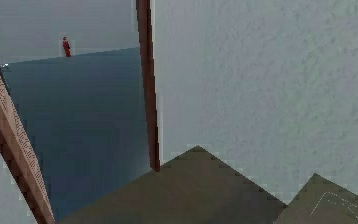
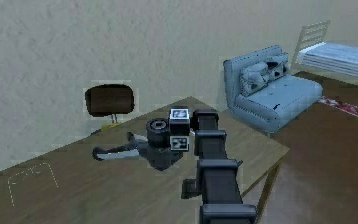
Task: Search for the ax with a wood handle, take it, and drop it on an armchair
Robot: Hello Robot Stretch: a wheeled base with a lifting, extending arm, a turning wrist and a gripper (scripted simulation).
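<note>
My arm [image 2: 215, 170] rises over a brown table [image 2: 47, 185] in the arm side view. Two white marker squares [image 2: 179, 130] stand at its far end. Left of them lies the gripper [image 2: 107, 153], its dark body and thin fingers low over the tabletop. A small pale grey shape sits at the finger end; I cannot tell what it is, or whether the gripper holds anything. No shape here reads clearly as an ax. A pale blue upholstered seat [image 2: 272, 92] with cushions stands on the floor beyond the table's right end.
A dark brown chair back [image 2: 111, 100] stands behind the table against the beige wall. A bed [image 2: 339, 55] and a red rug [image 2: 349, 106] lie at the far right. In the forward view, a brown door post [image 1: 147, 80] borders a white wall [image 1: 267, 90], with a small red object [image 1: 64, 46] far off.
</note>
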